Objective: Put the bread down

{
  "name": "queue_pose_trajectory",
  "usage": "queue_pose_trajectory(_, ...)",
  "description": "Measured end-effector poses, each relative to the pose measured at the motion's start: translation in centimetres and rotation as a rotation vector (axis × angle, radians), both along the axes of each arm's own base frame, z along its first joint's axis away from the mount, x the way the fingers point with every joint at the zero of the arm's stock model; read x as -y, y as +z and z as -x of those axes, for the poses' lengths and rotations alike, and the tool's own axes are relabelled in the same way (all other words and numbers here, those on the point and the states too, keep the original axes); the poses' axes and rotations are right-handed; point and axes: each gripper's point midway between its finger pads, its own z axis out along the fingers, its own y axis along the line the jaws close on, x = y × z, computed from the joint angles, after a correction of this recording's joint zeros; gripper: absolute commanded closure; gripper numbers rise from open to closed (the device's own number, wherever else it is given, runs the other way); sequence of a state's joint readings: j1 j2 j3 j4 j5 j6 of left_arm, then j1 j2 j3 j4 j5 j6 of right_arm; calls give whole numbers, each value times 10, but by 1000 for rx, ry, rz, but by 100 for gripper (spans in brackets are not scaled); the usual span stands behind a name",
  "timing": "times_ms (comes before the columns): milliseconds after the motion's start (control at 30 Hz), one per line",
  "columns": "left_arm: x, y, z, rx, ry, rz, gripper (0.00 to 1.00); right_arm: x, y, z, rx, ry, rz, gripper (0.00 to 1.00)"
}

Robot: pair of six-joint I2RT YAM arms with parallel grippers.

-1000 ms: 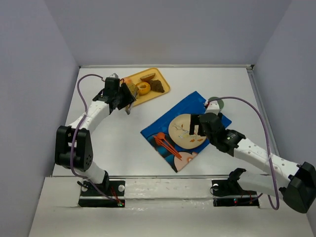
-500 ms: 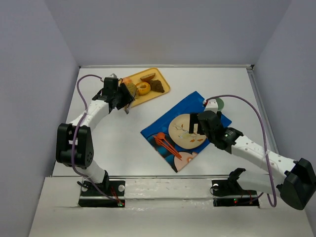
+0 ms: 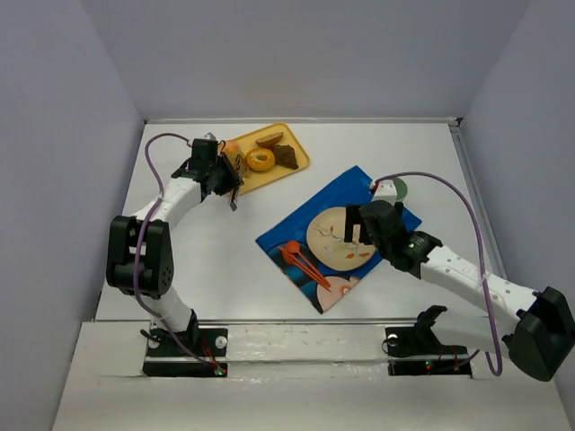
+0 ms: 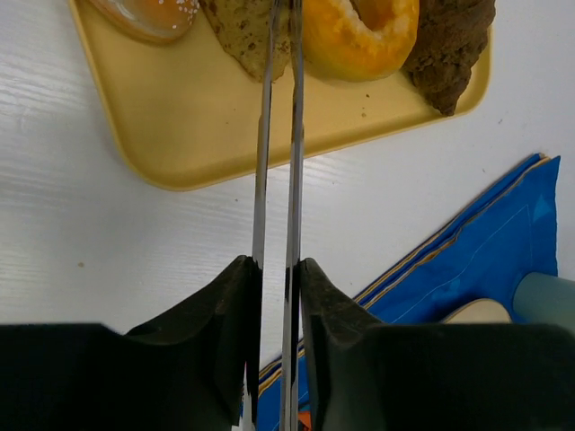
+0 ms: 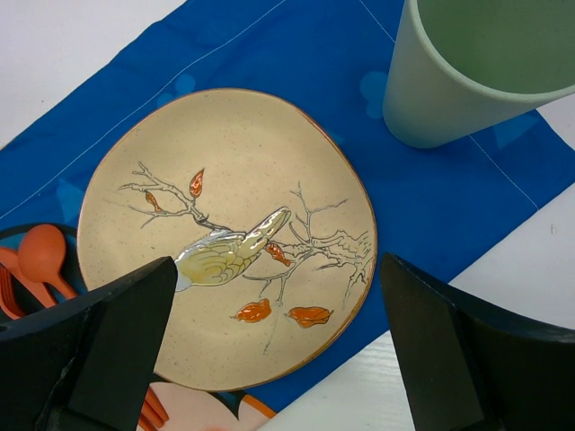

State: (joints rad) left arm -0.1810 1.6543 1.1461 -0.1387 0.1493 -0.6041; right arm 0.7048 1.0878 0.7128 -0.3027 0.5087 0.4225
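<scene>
The white desk (image 3: 216,260) holds everything. A blue cloth mat (image 3: 350,189) lies on its right half, turned at an angle. A yellow tray (image 4: 180,135) sits on the far left part of the desk, well apart from the mat.

A tan plate (image 5: 225,180) with a bird and branches painted on it lies on the mat. The right fingers (image 5: 108,341) are spread wide above the plate and hold nothing. A pale green cup (image 5: 449,90) stands on the mat just beside the plate.

The bread (image 4: 235,36) lies on the tray, next to a golden ring doughnut (image 4: 359,40). A dark brown chunk (image 4: 449,45) is on the doughnut's other side. An orange-brown bun with white specks (image 4: 148,13) sits at the tray's end, near the bread.

The left fingers (image 4: 294,135) are long, thin and pressed almost together. They reach over the tray, between the bread and the doughnut. Their tips run off the top of the wrist view, so I cannot tell if they touch the bread.

An orange spoon (image 5: 40,256) lies on the mat beside the plate.
</scene>
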Motion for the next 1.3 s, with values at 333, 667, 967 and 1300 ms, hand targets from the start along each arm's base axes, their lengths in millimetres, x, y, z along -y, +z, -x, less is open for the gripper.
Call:
queue_pose_trajectory(333,0,2,-1,12,-2,-5,94,0,5,0,14,0,-12,0)
queue_pose_trajectory(667,-3,12,5,27,-10,-41,94,0,9,0,26,0,-22,0)
queue_pose_trajectory(967,15,76,17,201,-60,-59,94,-2,12,-3,38,-1,-32,0)
queue_pose_trajectory(1300,26,56,34,166,-105,-29,94,-2,11,-3,37,0,-32,0)
